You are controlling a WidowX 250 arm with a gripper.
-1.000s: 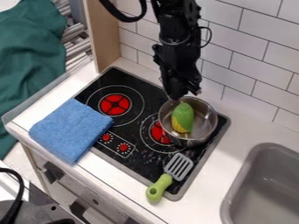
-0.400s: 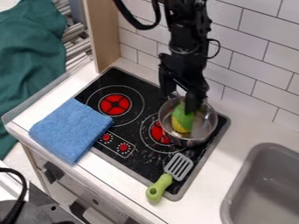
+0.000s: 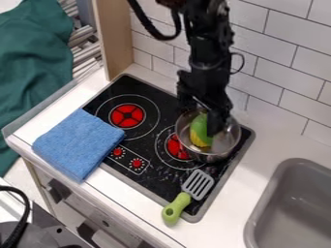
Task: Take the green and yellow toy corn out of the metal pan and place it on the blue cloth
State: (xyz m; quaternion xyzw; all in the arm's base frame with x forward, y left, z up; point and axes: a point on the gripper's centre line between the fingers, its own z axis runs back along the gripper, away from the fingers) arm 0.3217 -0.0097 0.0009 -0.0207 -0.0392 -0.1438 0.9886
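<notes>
Green-and-yellow toy [image 3: 198,134], lying within the metal pot [image 3: 225,144], whose walls probably keep it from rolling off the flat stove [image 3: 154,177]. Pincer [image 3: 200,121] above, spread wide, apparently to straddle the toy; no grip evident, contact uncertain.

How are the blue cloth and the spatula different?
The cloth is blue all over, but the spatula has a green handle and a gray head. The cloth is wide and folded flat, while the spatula is long and thin. The spatula's head has slots in it; the cloth has none. Both lie partly on the black stove and partly on the white counter.
</notes>
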